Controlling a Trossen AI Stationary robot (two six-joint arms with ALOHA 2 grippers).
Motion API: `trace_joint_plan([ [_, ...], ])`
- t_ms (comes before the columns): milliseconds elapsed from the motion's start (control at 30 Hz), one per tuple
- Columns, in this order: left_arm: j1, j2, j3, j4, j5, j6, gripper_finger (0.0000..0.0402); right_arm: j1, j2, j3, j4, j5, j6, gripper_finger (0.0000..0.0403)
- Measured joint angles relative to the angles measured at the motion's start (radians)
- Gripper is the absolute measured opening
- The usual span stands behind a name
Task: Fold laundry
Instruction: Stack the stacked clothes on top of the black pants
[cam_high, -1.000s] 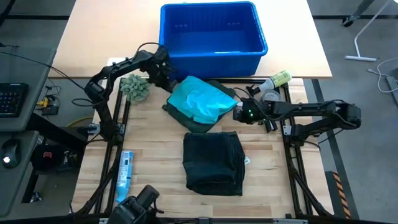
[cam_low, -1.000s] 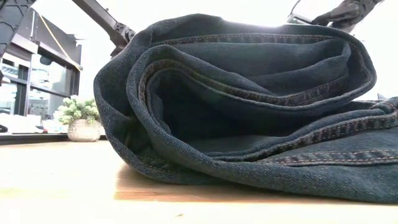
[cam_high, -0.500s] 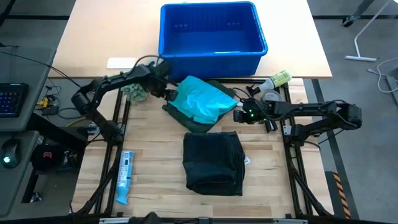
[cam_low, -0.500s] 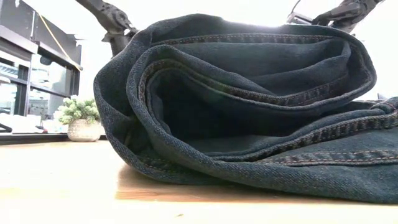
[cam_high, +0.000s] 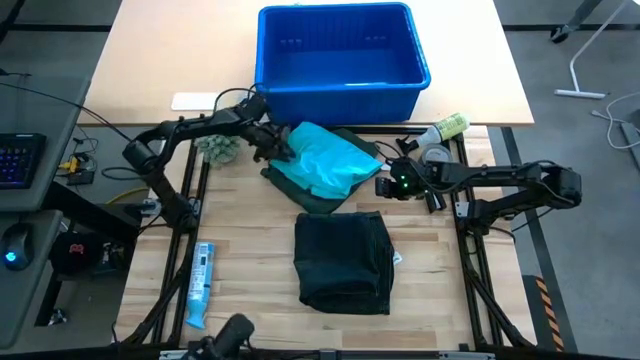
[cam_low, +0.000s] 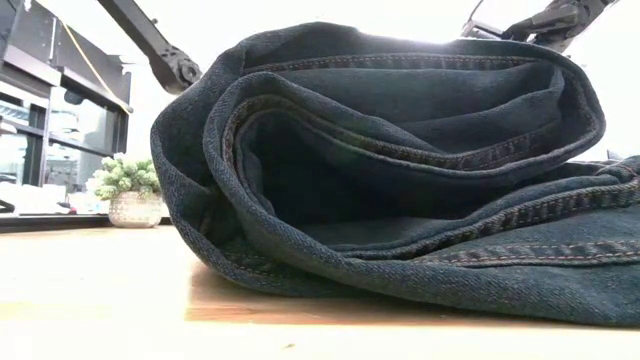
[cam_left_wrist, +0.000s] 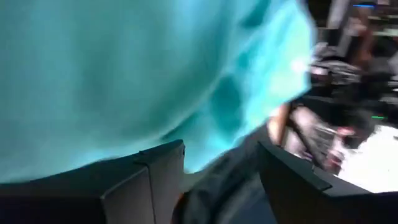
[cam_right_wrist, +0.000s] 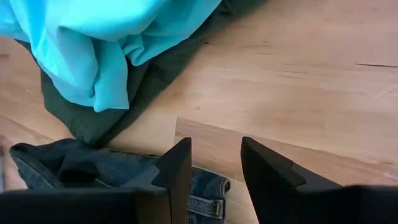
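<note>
High view: left claw (cam_high: 268, 147) has slid onto the turquoise shirt (cam_high: 322, 160).
Its fingers gape around cloth, grip unconfirmed; right claw (cam_high: 383, 184) waits open at 3 o'clock, holding nothing.

**Colours on my bench**

I see a bright turquoise soft cloth shirt (cam_high: 322, 160) over a dark green cloth garment (cam_high: 318, 196), and folded dark blue denim jeans (cam_high: 343, 260) with lighter stitching. The rectangular plastic bin (cam_high: 342, 88) is plain blue; the wooden bench (cam_high: 245, 240) is pale tan.

Most of the dark green garment (cam_high: 318, 193) under the turquoise shirt (cam_high: 322, 160); left wrist view blurred.
</note>
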Motion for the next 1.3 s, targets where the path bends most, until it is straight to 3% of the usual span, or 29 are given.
trace_joint_plan([
  [333,0.142,0.172,0.169,0.148,-0.099,-0.096,0.0145,0.0,0.0,0.0,0.01,-0.026,0.0,0.0124],
  [500,0.182,0.245,0.313,0.223,-0.225,-0.106,0.0137,0.003,0.0,0.004,0.02,-0.051,0.034,0.0124],
  [600,0.195,0.251,0.382,0.224,-0.181,-0.068,0.0134,0.003,0.0,0.004,0.039,-0.067,0.042,0.0124],
  [700,0.177,0.211,0.411,0.118,-0.089,0.043,0.0131,0.003,0.0,0.004,0.051,-0.078,0.029,0.0124],
  [767,0.156,0.187,0.41,-0.03,-0.089,0.152,0.0131,0.003,0.0,0.004,0.052,-0.078,0.027,0.0124],
  [967,0.071,0.156,0.401,-0.503,-0.364,0.528,0.0131,0.001,0.0,0.004,0.053,-0.075,0.0,0.0124],
  [1300,0.036,0.16,0.285,-0.364,-0.414,0.472,0.0134,0.006,0.0,0.004,0.055,-0.101,0.0,0.0124],
])
